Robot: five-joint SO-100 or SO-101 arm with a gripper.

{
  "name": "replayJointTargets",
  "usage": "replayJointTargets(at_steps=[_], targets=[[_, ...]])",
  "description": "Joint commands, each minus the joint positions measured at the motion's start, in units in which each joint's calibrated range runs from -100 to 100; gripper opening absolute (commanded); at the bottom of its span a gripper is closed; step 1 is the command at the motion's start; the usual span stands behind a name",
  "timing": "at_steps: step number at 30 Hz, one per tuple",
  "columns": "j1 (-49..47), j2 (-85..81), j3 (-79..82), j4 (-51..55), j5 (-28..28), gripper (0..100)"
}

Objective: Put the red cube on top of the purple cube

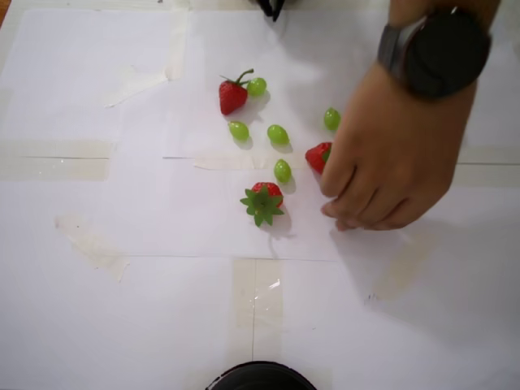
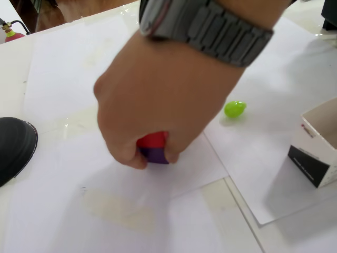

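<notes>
Mostly I see a hand (image 2: 158,100) covering the red cube (image 2: 152,139) and purple cube (image 2: 154,155), at four o'clock from center overhead. My tool (image 1: 272,6) is cut off at twelve o'clock; I cannot tell its grip.

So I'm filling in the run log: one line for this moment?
stack: red cube on purple cube | hand: closed over stack | gripper: barely in view at top edge of overhead view, state unclear

Fixed view: person's hand (image 2: 158,100) over my stack; red cube (image 2: 152,140) atop purple cube (image 2: 156,155); paper box (image 2: 318,150) far right.
</notes>
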Motion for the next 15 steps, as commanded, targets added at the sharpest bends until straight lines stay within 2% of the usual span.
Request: replayJointTargets(at_steps=[1,15], targets=[[-1.10,-0.31,-1.54,1.25,0.20,0],[-0.80,-0.31,-0.73,-0.22,-0.15,0]])
